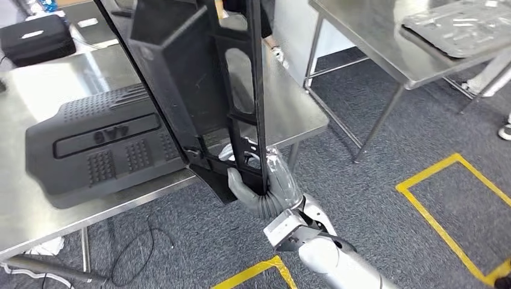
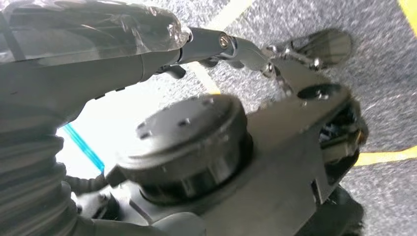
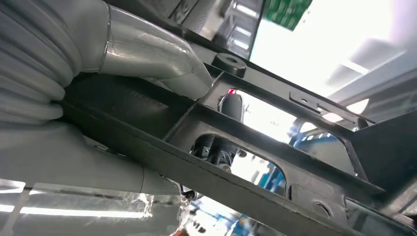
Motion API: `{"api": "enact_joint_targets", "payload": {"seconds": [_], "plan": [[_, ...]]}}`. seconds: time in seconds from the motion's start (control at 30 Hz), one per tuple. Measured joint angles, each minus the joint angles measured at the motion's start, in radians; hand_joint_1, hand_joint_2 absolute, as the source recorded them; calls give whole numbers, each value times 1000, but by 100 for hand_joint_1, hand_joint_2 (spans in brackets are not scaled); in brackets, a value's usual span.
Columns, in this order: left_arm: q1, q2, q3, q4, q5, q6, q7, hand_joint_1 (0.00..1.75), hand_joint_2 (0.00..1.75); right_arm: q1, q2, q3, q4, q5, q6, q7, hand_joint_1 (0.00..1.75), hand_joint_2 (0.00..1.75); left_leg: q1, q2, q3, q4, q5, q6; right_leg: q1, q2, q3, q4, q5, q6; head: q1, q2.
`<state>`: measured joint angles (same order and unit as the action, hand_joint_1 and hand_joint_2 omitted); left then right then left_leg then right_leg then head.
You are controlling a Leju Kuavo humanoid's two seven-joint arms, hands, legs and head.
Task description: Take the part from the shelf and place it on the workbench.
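Head view: right hand (image 1: pixel 260 191) grasping the lower end of a long black part (image 1: pixel 205 84), holding it nearly upright above the near edge of a steel table (image 1: pixel 289 108). Lying flat on that table, just beside the held piece: a black moulded cover (image 1: pixel 102 147). Right wrist view: thumb (image 3: pixel 162 66) and fingers (image 3: pixel 231 105) wrapping a rib of the part's open frame. Left wrist view: left hand (image 2: pixel 74 64) hanging over grey carpet (image 2: pixel 383 98), open.
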<state>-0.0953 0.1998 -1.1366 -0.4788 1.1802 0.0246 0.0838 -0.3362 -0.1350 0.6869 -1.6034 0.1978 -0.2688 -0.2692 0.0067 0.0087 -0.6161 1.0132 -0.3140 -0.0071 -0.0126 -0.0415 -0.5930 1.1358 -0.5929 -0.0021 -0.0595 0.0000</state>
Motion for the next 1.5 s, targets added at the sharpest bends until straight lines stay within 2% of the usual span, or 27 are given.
{"api": "enact_joint_targets", "payload": {"seconds": [0.03, 0.07, 0.1, 0.13, 0.17, 0.2, 0.27, 0.33, 0.37, 0.4, 0.47, 0.53, 0.57, 0.6, 0.63, 0.67, 0.73, 0.77, 0.8, 0.93, 1.03, 1.2, 1.3, 1.37, 1.43, 1.47, 1.5], "plan": [[-3, 0, -2, 0, -3, -1, 0, 0, 175, -2, 1, 2, 2, -1, 0, -1, 175, 175, 0, -14, 0, 0, 0, 3, -1, 23, -37, 69, -30, 0, 5, 0], [-5, 0, -3, 0, -5, -2, 0, 0, 175, -3, 0, 4, 5, -1, 1, -1, 175, 175, 0, -29, 1, 1, -1, 5, -1, 32, -73, 134, -51, 0, 10, 0], [-6, 0, -5, 0, -7, -3, 0, 0, 175, -3, 0, 5, 7, -1, 1, -2, 175, 175, -1, -45, 1, 2, -2, 6, -1, 36, -100, 174, -55, 1, 14, 0], [-6, 0, -7, 0, -9, -4, 0, 0, 175, -3, 0, 7, 10, -1, 1, -2, 175, 175, -1, -61, 3, 4, -3, 6, -1, 37, -108, 174, -36, 0, 17, 0], [-5, 0, -10, 0, -11, -4, 0, 0, 175, -3, 0, 9, 12, -2, 0, -2, 175, 175, -1, -77, 5, 7, -6, 5, -1, 41, -97, 133, 1, -2, 20, 0], [-5, 0, -12, 0, -13, -5, -1, 0, 175, -4, 0, 11, 13, -2, 0, -3, 175, 175, -1, -91, 7, 9, -9, 4, -1, 51, -72, 64, 46, -6, 25, 0], [-6, 0, -16, 0, -18, -5, -3, 0, 175, -7, 1, 15, 14, -6, 0, -6, 175, 175, -1, -113, 6, 15, -14, -4, -2, 82, -27, -55, 100, -12, 30, 0], [-5, 0, -19, 0, -21, -6, -5, 0, 175, -9, 1, 18, 15, -9, 0, -9, 175, 175, 2, -129, 1, 17, -15, -17, 2, 98, -15, -89, 102, -18, 33, 0], [-3, 1, -21, 0, -22, -6, -5, 0, 175, -10, 2, 18, 15, -10, 0, -10, 175, 175, 5, -135, -1, 16, -15, -24, 2, 94, -13, -94, 103, -22, 35, 0], [-1, 2, -21, 0, -22, -6, -5, 0, 175, -11, 4, 19, 15, -11, 0, -10, 175, 175, 6, -133, 0, 16, -17, -30, 1, 88, -10, -99, 105, -26, 37, 0], [-1, 4, -22, -1, -23, -7, -5, 0, 175, -12, 8, 20, 15, -12, 0, -11, 175, 175, 4, -93, -14, 59, -45, -42, -5, 73, 1, -113, 108, -37, 29, 0], [-4, 4, -22, -2, -23, -9, -5, 0, 175, -12, 11, 20, 16, -17, 0, -13, 175, 175, 5, -39, -69, 176, -105, -53, -4, 57, 9, -118, 107, -43, 14, 0], [-6, 4, -22, -2, -23, -9, -5, 0, 175, -11, 11, 20, 17, -20, 0, -14, 175, 175, 9, -26, -102, 239, -130, -58, -3, 49, 9, -118, 105, -44, 9, 0], [-7, 4, -22, -2, -23, -9, -5, 0, 175, -11, 11, 20, 18, -24, 0, -15, 175, 175, 12, -20, -124, 280, -139, -62, -3, 43, 10, -117, 104, -44, 8, 0], [-6, 4, -23, -2, -23, -9, -5, 0, 175, -10, 11, 20, 19, -26, 1, -16, 175, 175, 15, -18, -128, 286, -130, -64, -3, 38, 11, -117, 102, -43, 6, 0], [-6, 4, -23, -2, -23, -9, -5, 0, 175, -10, 11, 20, 20, -27, 1, -17, 175, 175, 17, -17, -110, 249, -103, -65, -4, 35, 14, -116, 100, -41, 3, 0], [-6, 5, -23, -2, -24, -9, -5, 0, 175, -10, 11, 20, 20, -29, 1, -18, 175, 175, 19, -10, -40, 109, -36, -63, -3, 30, 19, -114, 94, -34, -3, 0], [-7, 5, -23, -2, -25, -9, -5, 0, 175, -10, 11, 20, 20, -30, 1, -19, 175, 175, 17, -7, -13, 51, -15, -59, -2, 28, 21, -112, 91, -29, -6, 0], [-7, 5, -23, -2, -25, -9, -5, 0, 175, -10, 12, 20, 20, -30, 1, -19, 175, 175, 16, -5, 1, 17, -5, -54, 1, 27, 21, -111, 88, -25, -6, 0], [-6, 5, -28, -2, -26, -9, -5, 0, 175, -11, 12, 20, 21, -31, 2, -20, 175, 175, 14, -12, 2, 5, -4, -48, 6, 27, 22, -109, 82, -43, 10, 0], [-6, 6, -31, -2, -26, -9, -5, 0, 175, -11, 12, 21, 21, -31, 4, -21, 175, 175, 11, -14, 2, 5, -5, -41, 3, 25, 27, -118, 86, -33, 19, 0], [-7, 6, -37, -2, -26, -9, -5, 0, 175, -11, 12, 21, 21, -31, 4, -22, 175, 175, 9, -13, 2, 6, -7, -37, 1, 25, 30, -124, 88, -15, 26, 0], [-7, 6, -38, -2, -26, -9, -5, 0, 175, -11, 12, 21, 21, -31, 4, -22, 175, 175, 7, -13, 2, 6, -7, -36, 1, 25, 30, -125, 89, -12, 28, 0], [-7, 9, -39, -2, -26, -9, -5, 0, 175, -11, 14, 21, 21, -31, 4, -22, 175, 175, 4, -11, 3, 4, -10, -25, -4, 21, 35, -134, 92, -1, 26, 0], [-7, 11, -39, -3, -26, -9, -5, 0, 175, -11, 15, 21, 21, -31, 4, -23, 175, 175, 10, -11, 20, -22, -2, -8, -6, 21, 41, -135, 90, 9, 22, 0], [-8, 11, -40, -3, -27, -9, -6, 0, 175, -12, 16, 21, 21, -31, 4, -23, 175, 175, 13, -11, 30, -38, 5, -3, -5, 25, 34, -115, 78, 10, 23, 0], [-8, 11, -40, -3, -27, -9, -6, 0, 175, -12, 16, 21, 21, -31, 4, -24, 175, 175, 17, -11, 39, -50, 10, -1, -6, 30, 14, -72, 55, 9, 26, 0]]}}
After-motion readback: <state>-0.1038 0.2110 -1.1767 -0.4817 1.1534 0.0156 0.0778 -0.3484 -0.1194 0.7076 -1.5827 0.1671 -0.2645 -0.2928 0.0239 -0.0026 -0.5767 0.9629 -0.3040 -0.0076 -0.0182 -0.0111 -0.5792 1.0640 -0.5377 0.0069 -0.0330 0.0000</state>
